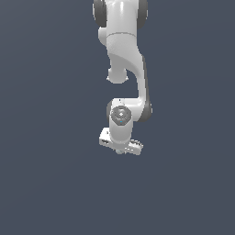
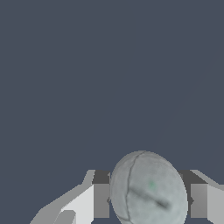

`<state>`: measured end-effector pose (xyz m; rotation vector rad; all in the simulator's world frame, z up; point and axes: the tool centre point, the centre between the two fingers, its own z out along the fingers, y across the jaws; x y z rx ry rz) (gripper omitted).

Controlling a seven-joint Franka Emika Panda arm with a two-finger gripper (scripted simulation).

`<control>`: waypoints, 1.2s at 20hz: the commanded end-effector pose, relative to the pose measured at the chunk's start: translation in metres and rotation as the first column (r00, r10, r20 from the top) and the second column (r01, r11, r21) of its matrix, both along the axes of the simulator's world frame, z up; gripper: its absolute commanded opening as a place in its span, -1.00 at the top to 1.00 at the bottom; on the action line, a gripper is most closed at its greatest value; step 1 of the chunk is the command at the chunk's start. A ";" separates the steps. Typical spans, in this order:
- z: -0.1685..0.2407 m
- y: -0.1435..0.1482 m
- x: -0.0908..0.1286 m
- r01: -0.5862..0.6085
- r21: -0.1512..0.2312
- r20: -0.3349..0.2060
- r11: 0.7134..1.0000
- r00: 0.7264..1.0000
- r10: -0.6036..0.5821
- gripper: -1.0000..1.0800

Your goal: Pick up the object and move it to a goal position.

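The object [image 2: 146,188], a pale grey-green ball with a dark seam, fills the space between the two fingers of my gripper [image 2: 149,202] in the wrist view. Both finger pads [image 2: 101,199] press against its sides, so the gripper is shut on it. In the exterior view the white gripper [image 1: 120,148] hangs under the arm, and only a sliver of the ball [image 1: 120,152] peeks out below the hand. Whether the ball rests on the surface or hangs above it cannot be told.
A plain dark blue-grey surface [image 1: 50,174] spreads all around. The white arm [image 1: 126,55] reaches down from the top of the exterior view.
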<state>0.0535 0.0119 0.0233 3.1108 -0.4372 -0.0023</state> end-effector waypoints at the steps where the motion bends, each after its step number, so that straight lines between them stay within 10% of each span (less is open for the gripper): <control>1: 0.006 0.001 0.001 0.000 0.000 0.001 1.000 1.000 0.000 1.00; 24: 0.222 0.035 0.020 0.000 0.000 0.001 1.000 1.000 0.000 1.00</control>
